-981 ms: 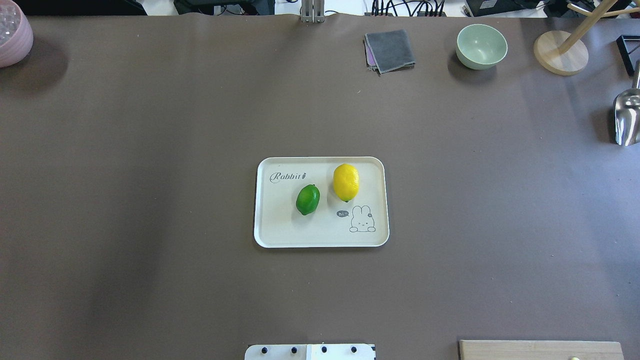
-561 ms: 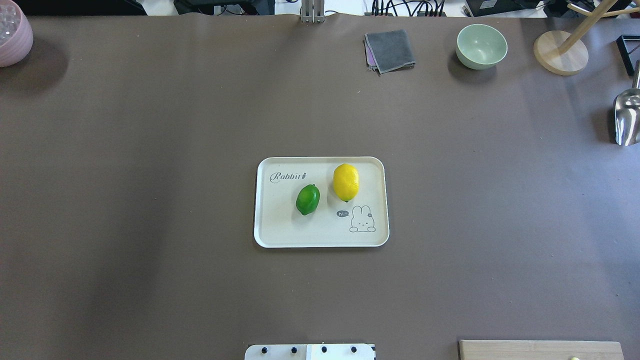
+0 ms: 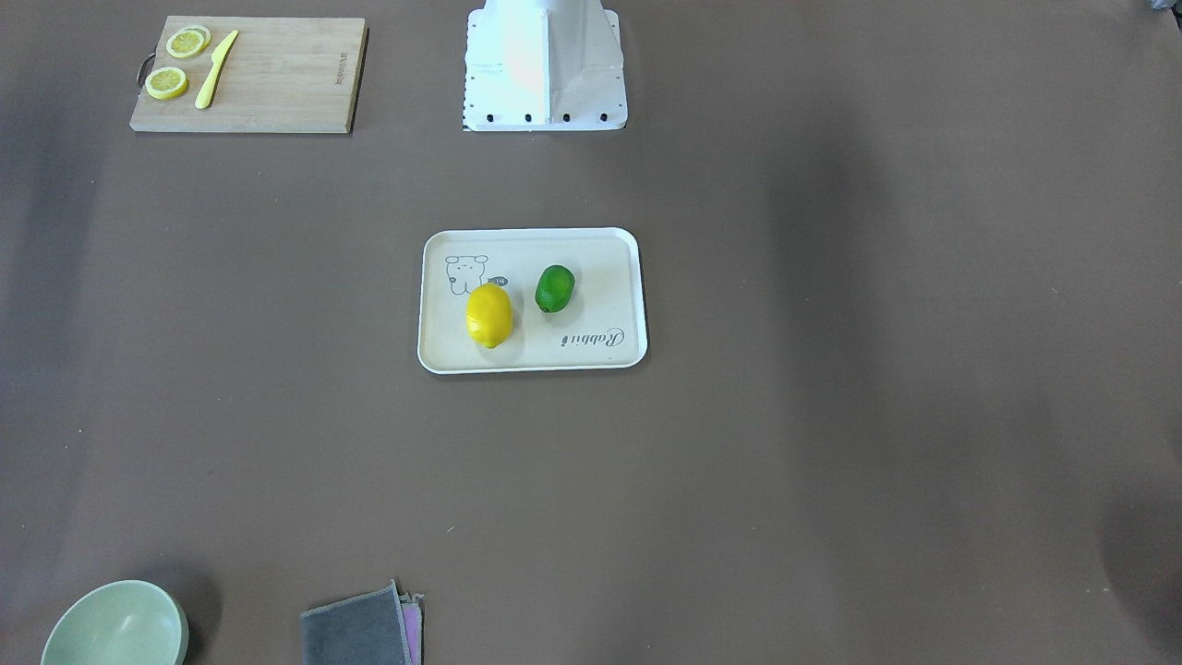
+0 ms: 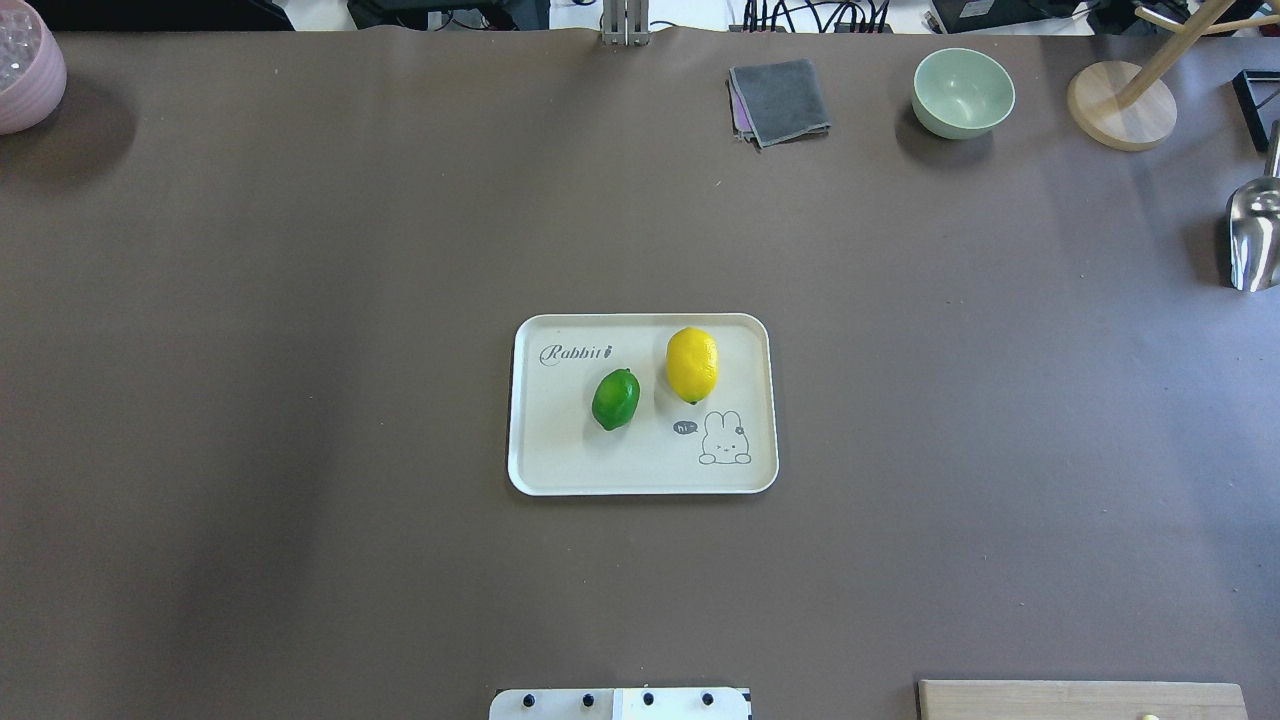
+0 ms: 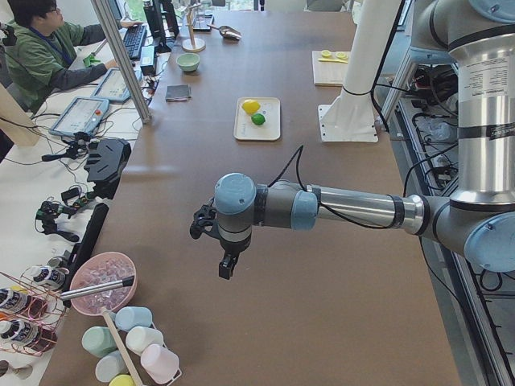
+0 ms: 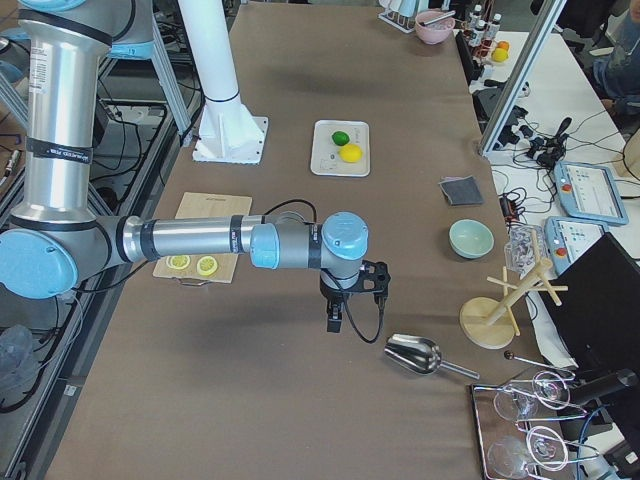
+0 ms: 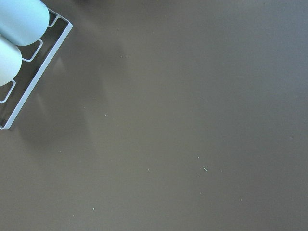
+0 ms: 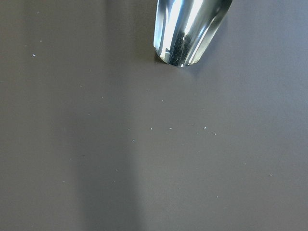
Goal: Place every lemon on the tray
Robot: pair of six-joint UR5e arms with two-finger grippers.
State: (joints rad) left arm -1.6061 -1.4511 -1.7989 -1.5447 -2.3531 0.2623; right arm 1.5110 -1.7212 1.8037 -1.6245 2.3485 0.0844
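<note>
Two grippers hang over bare counter, well apart from the tray: the left gripper off the tray's left end, the right gripper off its right end. You see them only from the side cameras, so I cannot tell whether either is released or clenched.

Nearer the robot than the tray sits the cutting board with its lemon slices. On the tray itself lie both lemons, the yellow lemon just beside the green lemon. Beyond the tray are a grey cloth and a bowl.

The job looks done to me. The risk now is an arm sweeping across the tray: a knock on the low rim could send the fruit rolling off. Don't count the slices as lemons either.

The tray's script reads "Rabbit", and its speech bubble reads "hi". The board's edge stamp is too small to read.
</note>
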